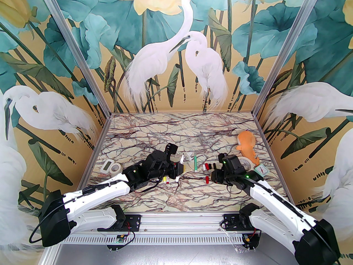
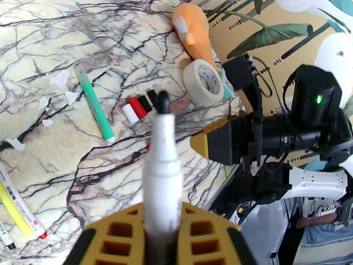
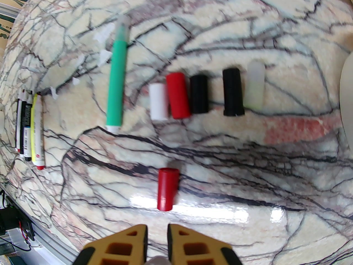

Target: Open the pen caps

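White pen [image 2: 162, 153] in left hand [image 2: 162, 211] (label blurred)

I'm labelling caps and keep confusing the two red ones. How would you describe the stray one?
On the marble table, find the green pen with a row of loose caps beside it. The stray red cap lies alone, nearer the arms than that row. The other red cap sits between a white cap and a black cap; this one touches nothing.

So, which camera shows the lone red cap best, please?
The right wrist view: the lone red cap lies large and unobstructed. The top external view shows it tiny; in the left wrist view the held marker hides nearly all of it.
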{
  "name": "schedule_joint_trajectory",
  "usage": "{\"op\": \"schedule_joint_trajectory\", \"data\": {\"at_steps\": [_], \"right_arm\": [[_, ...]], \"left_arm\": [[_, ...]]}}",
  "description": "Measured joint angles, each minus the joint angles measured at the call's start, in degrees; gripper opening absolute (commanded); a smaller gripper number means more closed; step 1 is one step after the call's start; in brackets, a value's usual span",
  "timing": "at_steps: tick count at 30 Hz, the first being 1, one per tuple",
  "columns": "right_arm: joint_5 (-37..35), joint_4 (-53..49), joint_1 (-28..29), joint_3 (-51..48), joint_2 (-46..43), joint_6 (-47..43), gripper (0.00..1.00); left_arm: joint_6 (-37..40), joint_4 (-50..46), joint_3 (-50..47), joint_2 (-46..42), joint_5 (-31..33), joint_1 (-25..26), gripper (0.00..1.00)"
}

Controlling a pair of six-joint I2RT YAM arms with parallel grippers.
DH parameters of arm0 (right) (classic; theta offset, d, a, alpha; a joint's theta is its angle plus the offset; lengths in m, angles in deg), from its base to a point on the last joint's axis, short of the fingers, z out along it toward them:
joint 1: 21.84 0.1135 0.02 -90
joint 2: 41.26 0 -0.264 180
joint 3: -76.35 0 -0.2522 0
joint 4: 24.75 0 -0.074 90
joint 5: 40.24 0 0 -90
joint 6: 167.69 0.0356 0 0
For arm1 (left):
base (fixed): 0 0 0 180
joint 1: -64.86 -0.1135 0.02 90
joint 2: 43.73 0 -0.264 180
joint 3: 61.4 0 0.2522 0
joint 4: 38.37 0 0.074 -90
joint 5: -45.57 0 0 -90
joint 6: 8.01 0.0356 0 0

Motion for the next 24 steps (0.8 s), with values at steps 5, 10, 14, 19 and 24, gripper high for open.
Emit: {"op": "schedule_joint_trajectory", "data": {"at_steps": [5,10,14,19,24], "right_arm": [[-0.61,-0.22,0.00,-0.22,-0.02,-0.02,0.10],[-1.09,-0.20,0.00,-0.15,1.27,-0.07,0.10],[-1.27,-0.24,0.00,0.24,2.29,-0.07,0.11],[-1.18,0.22,0.00,1.14,4.28,-0.07,0.12],[-0.94,1.38,0.00,1.14,7.37,-0.04,0.13]], "left_arm": [[0.00,0.00,-0.13,0.02,1.05,0.00,0.05],[0.00,-0.42,-0.28,0.00,2.97,0.00,0.05],[0.02,-0.72,-0.37,0.02,4.13,0.00,0.05],[0.02,-0.81,-0.37,0.66,4.92,0.00,0.05],[0.02,-1.09,-0.35,2.49,5.14,0.00,0.05]]}}
